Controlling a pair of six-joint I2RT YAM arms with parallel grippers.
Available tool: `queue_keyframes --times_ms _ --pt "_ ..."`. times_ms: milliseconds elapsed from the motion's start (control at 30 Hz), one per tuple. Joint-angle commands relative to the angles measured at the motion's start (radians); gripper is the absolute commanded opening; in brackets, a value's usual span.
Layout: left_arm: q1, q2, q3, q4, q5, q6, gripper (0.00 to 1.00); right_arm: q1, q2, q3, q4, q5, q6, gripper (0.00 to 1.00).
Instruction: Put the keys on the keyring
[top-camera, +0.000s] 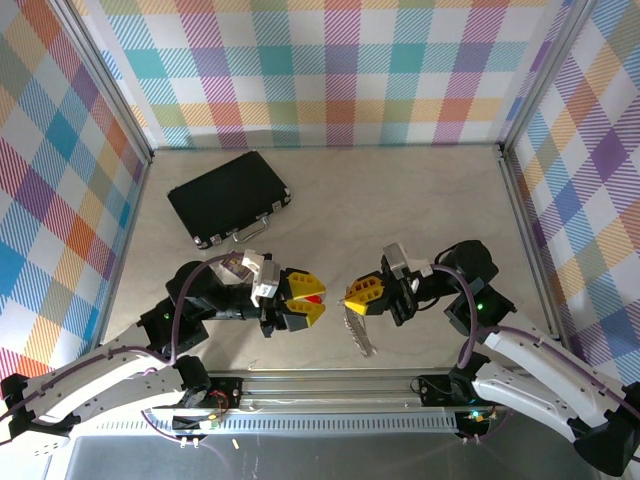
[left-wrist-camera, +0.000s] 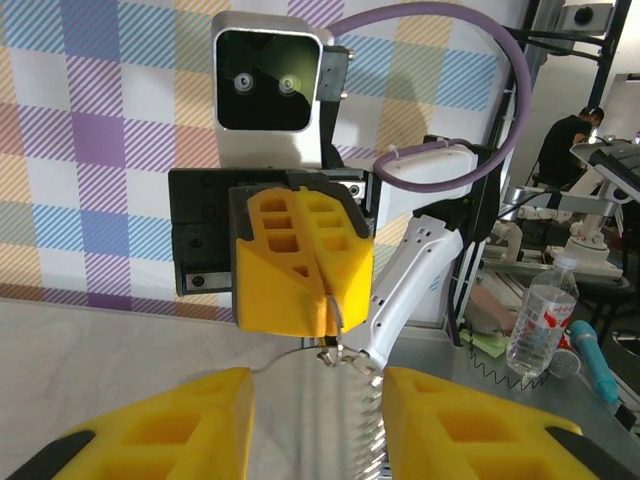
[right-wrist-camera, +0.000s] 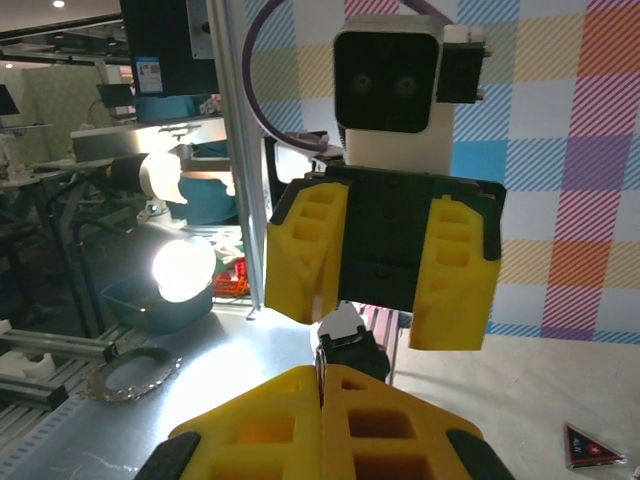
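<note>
**Keyring pinched in your right gripper, red key loose on the table**

Your right gripper (top-camera: 352, 294) is pressed fully together on the keyring (left-wrist-camera: 365, 425). It pinches the thin metal loop at its fingertips, so the pale jagged strip hangs below it toward the table (top-camera: 420, 200). Your left gripper (top-camera: 310, 298) faces it tip to tip, close by. Its yellow fingers (left-wrist-camera: 170, 435) stand partly apart, both short of the hanging strip, and they grip nothing. Neither pad touches the strip.

The red key (right-wrist-camera: 590, 446) lies flat on the table, free of both grippers. From overhead it shows as a red spot in the gap between the left fingertips. The right wrist view puts it on the tabletop, off to one side of the left gripper.

The black case (top-camera: 228, 198) sits well apart, toward the far left corner.
</note>
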Motion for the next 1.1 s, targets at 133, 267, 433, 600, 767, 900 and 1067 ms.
queue_keyframes --times_ms 133,267,433,600,767,900,1067 --pt "-0.013 -0.006 -0.013 0.057 -0.019 0.083 0.45 0.011 -0.018 -0.066 0.183 0.119 0.052 0.0" --pt "-0.013 0.028 -0.009 0.074 -0.037 0.105 0.46 0.013 -0.013 -0.085 0.211 0.14 0.056 0.0" --pt "-0.013 0.065 -0.009 0.089 -0.07 0.118 0.43 0.015 -0.002 -0.104 0.277 0.154 0.076 0.0" --pt "-0.014 0.085 -0.023 0.138 -0.086 0.102 0.39 0.015 0.0 -0.108 0.275 0.16 0.068 0.0" --pt "-0.012 0.106 -0.023 0.16 -0.077 0.093 0.37 0.015 0.002 -0.113 0.278 0.168 0.064 0.0" --pt "-0.014 0.115 -0.026 0.186 -0.076 0.081 0.33 0.015 -0.001 -0.115 0.273 0.17 0.061 0.0" --pt "-0.014 0.131 -0.024 0.198 -0.072 0.073 0.22 0.015 -0.003 -0.112 0.27 0.169 0.059 0.0"
